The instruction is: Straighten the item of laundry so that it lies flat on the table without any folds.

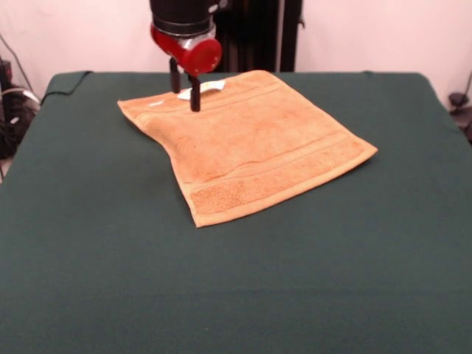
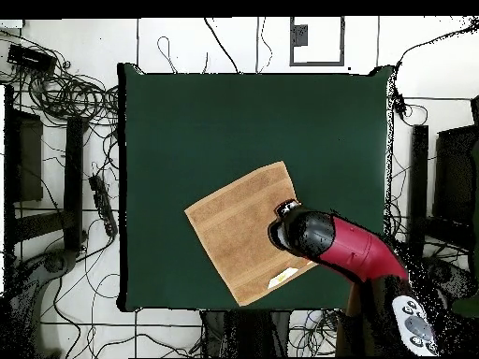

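The orange-tan towel [image 1: 251, 144] lies spread out on the far middle of the dark green table [image 1: 110, 280], turned like a diamond. Its left edge looks slightly rumpled near the far left corner. The small white tag [image 1: 206, 88] sits at its far edge. My gripper [image 1: 185, 88] hangs over the towel's left part, with its two black fingers [image 1: 195, 97] apart and nothing held. In the overhead view the towel [image 2: 234, 229] lies near the table's [image 2: 234, 112] lower edge, and the red arm [image 2: 351, 248] hides the fingers.
The black pedestal [image 1: 254, 33] stands behind the table's far edge. Cables [image 2: 84, 103] and dark stands [image 2: 75, 178] surround the table on the floor. The table's cloth sags a little at its far left corner [image 1: 66, 82].
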Robot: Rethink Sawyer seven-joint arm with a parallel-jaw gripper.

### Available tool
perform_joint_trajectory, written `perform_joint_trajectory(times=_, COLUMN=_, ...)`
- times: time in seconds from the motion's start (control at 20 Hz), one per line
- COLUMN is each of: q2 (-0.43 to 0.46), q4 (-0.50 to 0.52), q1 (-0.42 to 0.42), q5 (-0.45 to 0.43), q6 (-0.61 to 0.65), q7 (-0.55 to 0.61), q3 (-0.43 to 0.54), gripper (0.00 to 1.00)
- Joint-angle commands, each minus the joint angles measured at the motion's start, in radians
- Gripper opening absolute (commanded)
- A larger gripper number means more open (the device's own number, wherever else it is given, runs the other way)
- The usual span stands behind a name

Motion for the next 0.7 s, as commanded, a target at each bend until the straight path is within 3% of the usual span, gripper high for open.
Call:
perform_joint_trajectory(times=0.05, q2=0.059, q4=-0.089, q1=0.018, q5=-0.002, q6=0.060, q7=0.028, q3=0.084, gripper=1.00)
perform_joint_trajectory(times=0.7, q2=0.160, q4=-0.156, q1=0.059, q5=0.046, q6=0.004, q7=0.142, q3=0.046, gripper=1.00)
